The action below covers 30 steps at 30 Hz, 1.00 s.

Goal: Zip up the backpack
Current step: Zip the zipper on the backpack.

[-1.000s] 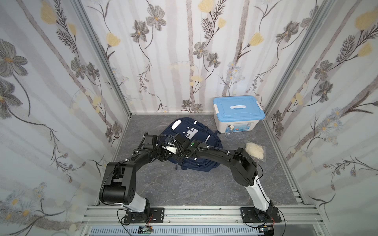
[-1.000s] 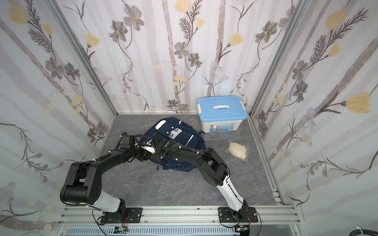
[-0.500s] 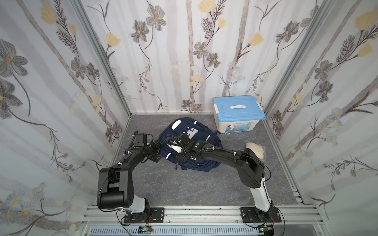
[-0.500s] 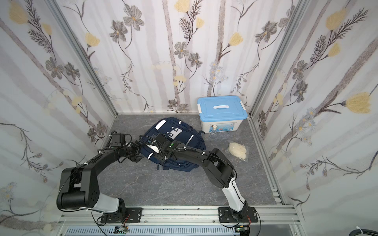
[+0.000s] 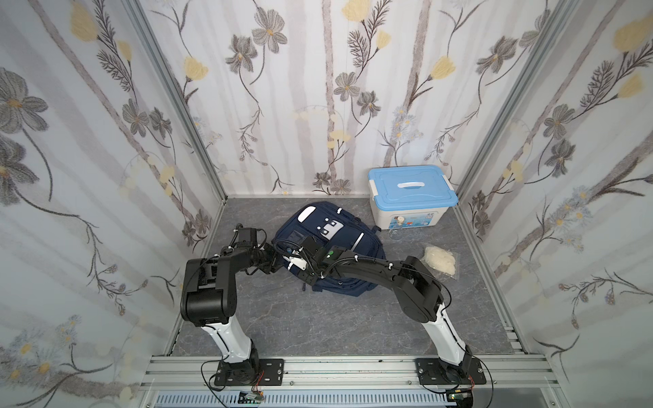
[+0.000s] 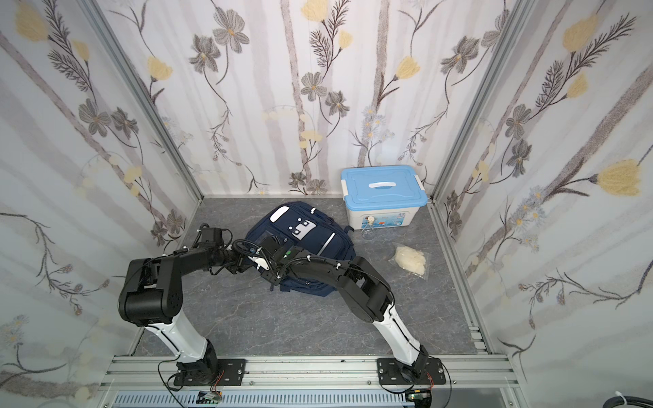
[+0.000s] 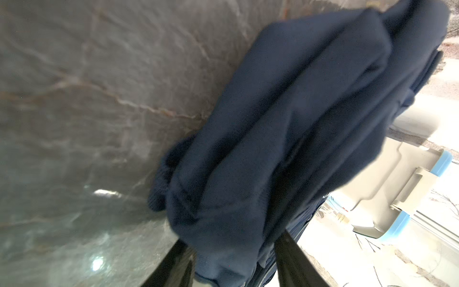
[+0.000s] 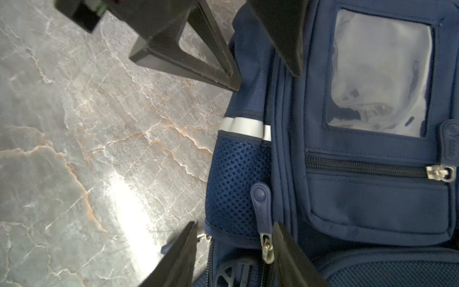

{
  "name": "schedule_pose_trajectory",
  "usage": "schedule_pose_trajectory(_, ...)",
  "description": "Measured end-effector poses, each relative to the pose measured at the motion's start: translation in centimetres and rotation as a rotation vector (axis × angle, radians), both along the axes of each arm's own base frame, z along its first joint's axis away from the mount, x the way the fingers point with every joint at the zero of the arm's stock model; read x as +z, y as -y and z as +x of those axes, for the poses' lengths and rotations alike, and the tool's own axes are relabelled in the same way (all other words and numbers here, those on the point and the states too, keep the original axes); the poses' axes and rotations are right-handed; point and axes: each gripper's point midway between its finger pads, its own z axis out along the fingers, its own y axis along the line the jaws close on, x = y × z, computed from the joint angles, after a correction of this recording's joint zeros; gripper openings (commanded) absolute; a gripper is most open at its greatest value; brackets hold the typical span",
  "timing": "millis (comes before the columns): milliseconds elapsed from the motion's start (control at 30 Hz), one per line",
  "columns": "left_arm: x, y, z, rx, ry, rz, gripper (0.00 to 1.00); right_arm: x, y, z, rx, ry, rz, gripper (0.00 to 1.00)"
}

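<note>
The navy backpack (image 5: 369, 247) (image 6: 341, 247) lies flat on the grey marble floor, its white stripe (image 8: 244, 126) and clear window pocket (image 8: 377, 74) showing. My left gripper (image 5: 274, 259) (image 7: 233, 238) is at its left side edge, closing on a bunched fold of navy fabric; its black fingers (image 8: 198, 67) straddle that edge. My right gripper (image 5: 291, 263) (image 8: 233, 225) sits just beside it, open, its jaws apart around the mesh side pocket. A navy zipper pull (image 8: 260, 206) with a metal slider hangs close to one jaw. The front pocket's zip looks shut.
A white box with a blue lid (image 5: 411, 192) stands at the back right, a small clear bottle (image 6: 369, 226) in front of it. A clear bag of white stuff (image 5: 440, 259) lies right of the backpack. Papered walls close in three sides.
My left gripper drew back to the left off the backpack, then returned to its side edge and began closing on fabric. The right arm's elbow swung out and back; its gripper stayed put.
</note>
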Motion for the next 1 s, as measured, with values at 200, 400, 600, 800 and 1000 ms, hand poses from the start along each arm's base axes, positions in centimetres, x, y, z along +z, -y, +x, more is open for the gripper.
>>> schedule_pose_trajectory(200, 0.0, 0.4, 0.3, -0.015, 0.038, -0.02, 0.09, -1.5, 0.5, 1.4, -0.028, 0.037, -0.072, 0.49)
schedule_pose_trajectory(400, 0.1, 0.4, 0.4, -0.021, 0.06, -0.023, 0.08, -1.6, -0.3, 2.3, -0.032, 0.054, -0.096, 0.4)
schedule_pose_trajectory(600, -0.1, 0.5, 0.4, -0.023, 0.07, -0.025, 0.08, -2.0, 0.0, 3.2, -0.057, 0.087, -0.137, 0.28)
schedule_pose_trajectory(800, 0.0, 0.8, 0.4, -0.034, 0.076, -0.043, 0.11, -1.8, 0.8, 4.0, -0.082, 0.031, -0.097, 0.52)
schedule_pose_trajectory(1000, 0.1, 1.2, 0.1, -0.053, 0.059, -0.068, 0.13, -0.3, 1.8, 4.6, -0.089, -0.022, -0.054, 0.54)
